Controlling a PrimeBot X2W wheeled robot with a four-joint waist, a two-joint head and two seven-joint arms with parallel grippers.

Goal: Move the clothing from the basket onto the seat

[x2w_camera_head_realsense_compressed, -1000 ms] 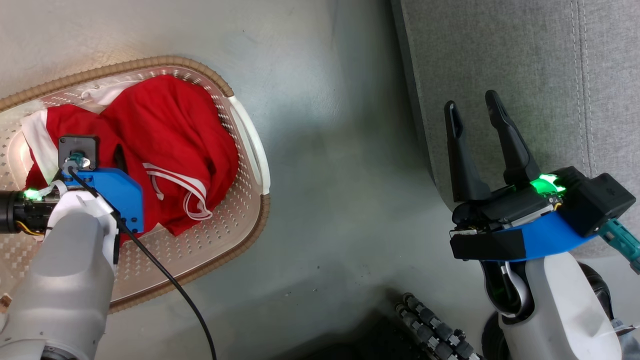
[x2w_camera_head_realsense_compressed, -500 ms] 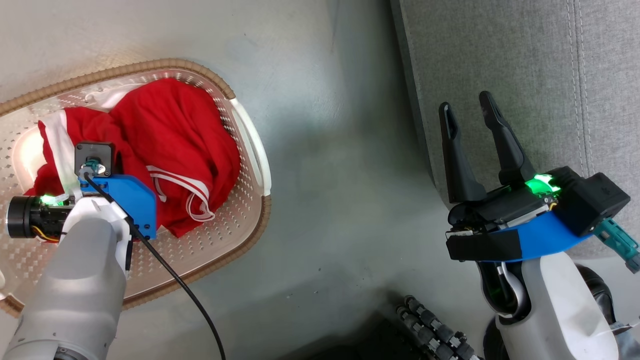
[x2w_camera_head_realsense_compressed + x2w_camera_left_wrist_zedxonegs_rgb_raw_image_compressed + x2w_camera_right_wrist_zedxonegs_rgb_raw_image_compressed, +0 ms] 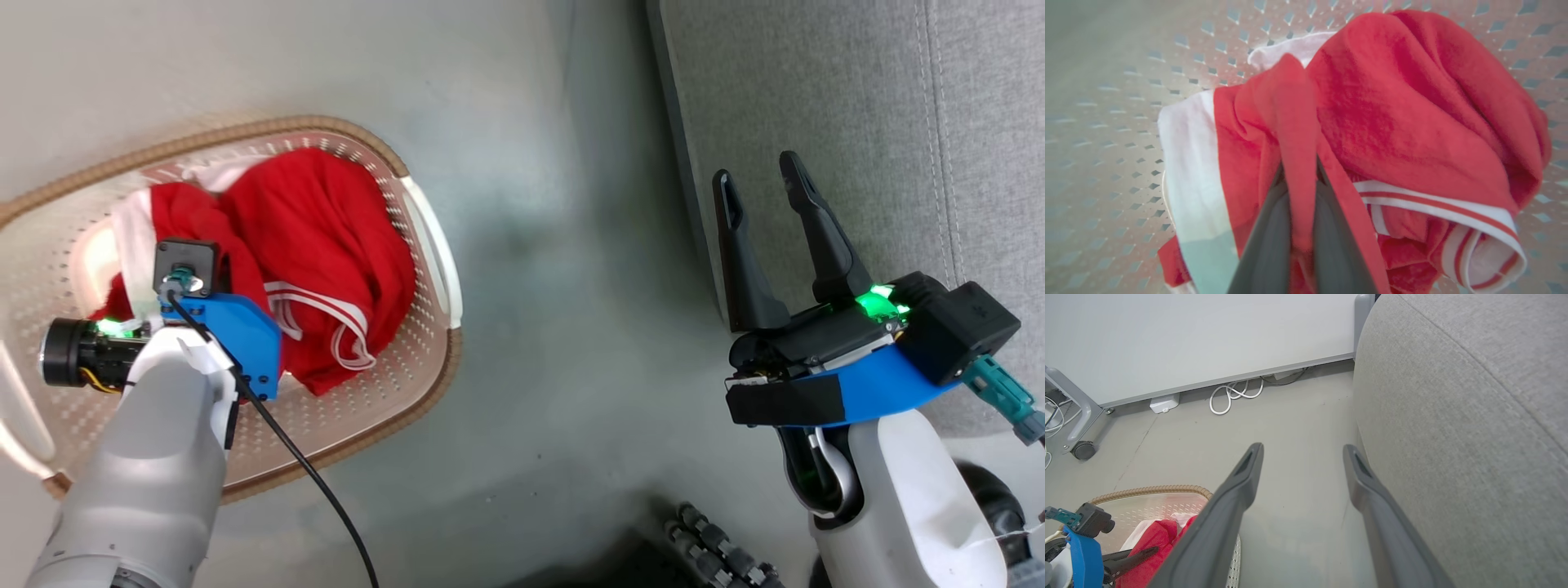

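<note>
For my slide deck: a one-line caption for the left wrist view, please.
Left hand shut on a fold of red clothing inside the perforated basket.

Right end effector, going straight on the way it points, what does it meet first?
The right end effector would probably meet the floor, short of the wall. The seat is close beside one finger and might brush first; depth is unclear.

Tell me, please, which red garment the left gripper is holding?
The one with the broad white panel: the left gripper pinches its red fold. The bulkier striped-hem garment lies beside it, ungripped.
</note>
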